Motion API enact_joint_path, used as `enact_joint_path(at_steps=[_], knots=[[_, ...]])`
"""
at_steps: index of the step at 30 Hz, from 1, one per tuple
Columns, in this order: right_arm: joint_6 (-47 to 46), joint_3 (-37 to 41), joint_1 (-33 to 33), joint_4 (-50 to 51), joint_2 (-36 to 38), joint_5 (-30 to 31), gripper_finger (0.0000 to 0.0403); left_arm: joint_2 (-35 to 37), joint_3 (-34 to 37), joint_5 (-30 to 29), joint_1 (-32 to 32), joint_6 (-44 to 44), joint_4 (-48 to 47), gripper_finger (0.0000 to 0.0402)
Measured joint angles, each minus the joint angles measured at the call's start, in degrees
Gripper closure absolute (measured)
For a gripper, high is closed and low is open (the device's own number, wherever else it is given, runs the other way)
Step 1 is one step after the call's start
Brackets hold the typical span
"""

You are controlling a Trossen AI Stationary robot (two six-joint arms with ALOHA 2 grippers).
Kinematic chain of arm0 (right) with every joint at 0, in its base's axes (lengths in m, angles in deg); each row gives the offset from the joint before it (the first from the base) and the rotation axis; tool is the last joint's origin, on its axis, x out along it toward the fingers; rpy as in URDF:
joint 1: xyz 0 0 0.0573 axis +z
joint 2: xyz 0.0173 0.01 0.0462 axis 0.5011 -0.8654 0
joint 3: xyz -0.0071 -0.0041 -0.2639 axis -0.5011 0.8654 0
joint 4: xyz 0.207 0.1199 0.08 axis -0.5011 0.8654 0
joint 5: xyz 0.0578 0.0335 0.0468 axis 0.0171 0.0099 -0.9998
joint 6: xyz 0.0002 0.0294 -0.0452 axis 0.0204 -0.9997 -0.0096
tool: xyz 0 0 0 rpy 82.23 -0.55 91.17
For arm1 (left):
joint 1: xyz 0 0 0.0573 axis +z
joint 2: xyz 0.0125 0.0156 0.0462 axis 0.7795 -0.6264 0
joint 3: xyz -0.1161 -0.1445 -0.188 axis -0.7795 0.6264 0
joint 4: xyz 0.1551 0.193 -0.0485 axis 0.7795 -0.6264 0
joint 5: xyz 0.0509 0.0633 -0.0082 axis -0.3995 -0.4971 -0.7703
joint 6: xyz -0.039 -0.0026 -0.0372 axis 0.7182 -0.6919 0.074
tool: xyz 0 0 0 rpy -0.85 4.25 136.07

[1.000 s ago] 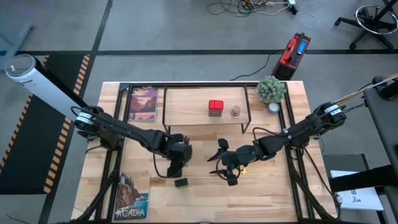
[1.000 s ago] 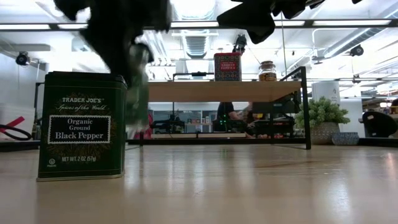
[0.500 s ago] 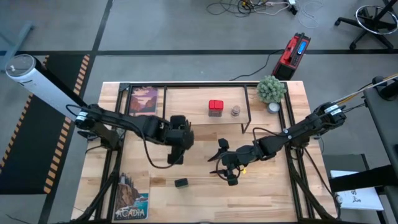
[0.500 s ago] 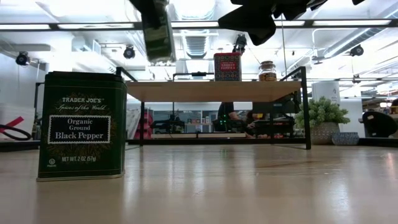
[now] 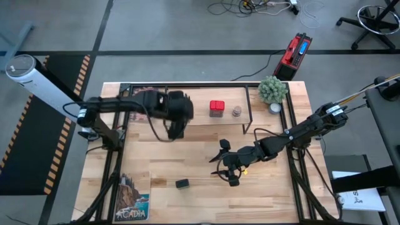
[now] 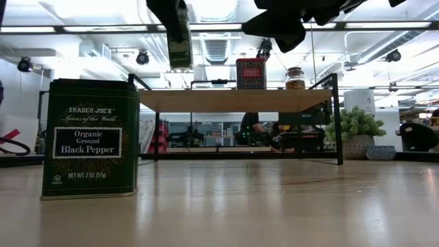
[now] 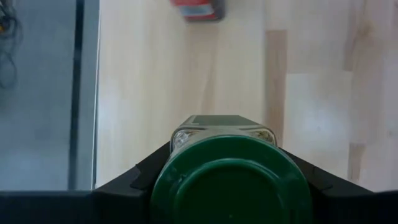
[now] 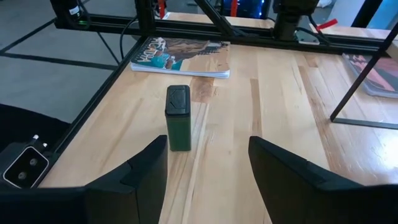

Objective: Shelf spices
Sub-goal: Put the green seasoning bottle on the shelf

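Left pincer [image 5: 178,111] has swung far, over the shelf [image 5: 187,107] left end, clamped on the green-capped jar [image 7: 230,180]. Right pincer [image 5: 228,167] hangs apart above counter [image 5: 200,200], near the green tin [image 5: 182,184].

Upper right of the table in the high view, a plant [image 5: 272,89] sits in its corner, a small round dish [image 5: 275,107] just beside it; in the low view that plant [image 6: 352,132] shows at the right edge. Two books lie flat on the table [image 5: 275,194]: one [image 5: 144,103] at upper left, one reading ACADIA [image 5: 132,199] at lower left. Off the table, up top, a red and black case [image 5: 294,54] rests on the grey floor, cables [image 5: 250,7] looping near it. A white cylinder [image 5: 39,83] slants in from the far left. An office chair base [image 5: 375,19] shows at the top right corner.
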Motion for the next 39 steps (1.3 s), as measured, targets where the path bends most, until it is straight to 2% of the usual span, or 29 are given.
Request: enact_joint_path(at_steps=[14, 19, 26, 39], knots=[[0.07, 0.96, 0.0, 0.0, 0.0, 0.0, 0.0203, 0.19, 0.09, 14.77, 18.05, -6.66, 1.58, 0.0207], [0.09, 0.96, 0.0, -0.02, 0.0, 0.0, 0.0203, 0.19, 0.23, 16.57, 22.1, -9.55, 1.98, 0.0207], [0.1, 0.96, 0.0, -0.33, 0.0, -0.01, 0.0203, 0.19, 0.97, 19.54, 25.74, -10.87, 3.86, 0.0206], [0.11, 0.96, 0.0, -0.46, 0.0, 0.0, 0.0203, 0.11, 6.28, 18.95, 25.85, -11.05, 5.89, 0.0205]])
